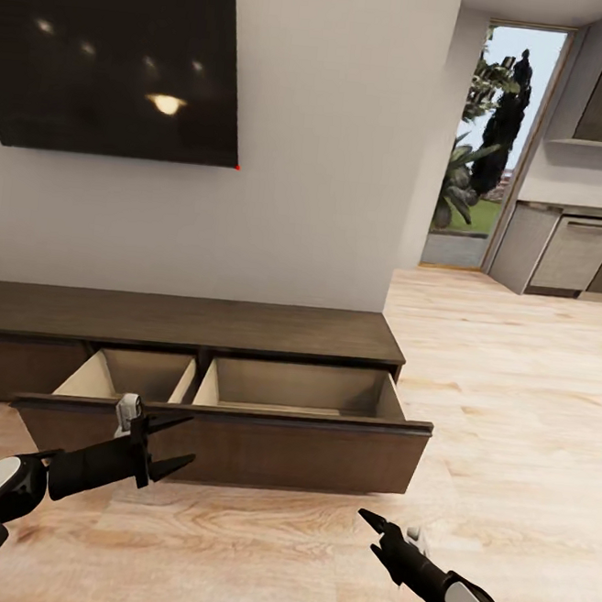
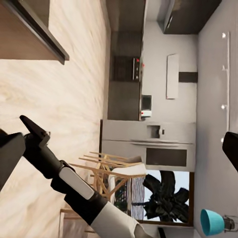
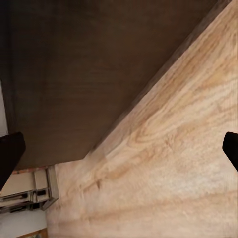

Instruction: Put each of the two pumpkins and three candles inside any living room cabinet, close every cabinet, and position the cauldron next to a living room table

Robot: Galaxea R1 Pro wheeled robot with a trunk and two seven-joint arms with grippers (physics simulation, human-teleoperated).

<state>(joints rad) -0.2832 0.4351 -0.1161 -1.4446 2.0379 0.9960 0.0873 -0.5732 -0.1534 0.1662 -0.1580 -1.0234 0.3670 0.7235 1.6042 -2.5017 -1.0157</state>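
Standing pulled open, the cabinet [image 1: 232, 442] drawer's two beige compartments hold nothing visible.

Cabinet [image 1: 188, 322], long low dark-brown unit, is sitting vs. the wall w/ its wide drawer [image 1: 234, 423] standing pulled open, pale interior showing.

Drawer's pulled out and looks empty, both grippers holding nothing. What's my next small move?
Probably back away and turn to look for the pumpkins and candles: the cabinet drawer stands open with bare compartments, and the left gripper and right gripper are empty.
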